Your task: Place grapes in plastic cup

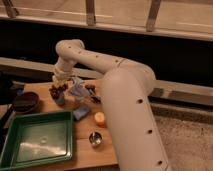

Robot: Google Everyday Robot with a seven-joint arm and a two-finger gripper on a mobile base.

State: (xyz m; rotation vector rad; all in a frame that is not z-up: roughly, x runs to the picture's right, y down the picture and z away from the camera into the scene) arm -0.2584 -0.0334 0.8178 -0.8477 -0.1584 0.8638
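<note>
Purple grapes (58,90) hang pinched in the hand (60,84) just above the blue plastic cup (60,99).

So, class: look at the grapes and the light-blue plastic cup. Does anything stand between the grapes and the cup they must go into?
Nothing visible does. The hand, shut, hangs at the table's far left, with the grapes directly beneath it. The plastic cup sits right below the grapes, with nothing visible between them.

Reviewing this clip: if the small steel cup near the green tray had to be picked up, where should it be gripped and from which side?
Grip the steel cup across its rim from straight above: it stands upright, mouth up, apart from the green tray. The gripper is shut at the grapes, far back.
</note>
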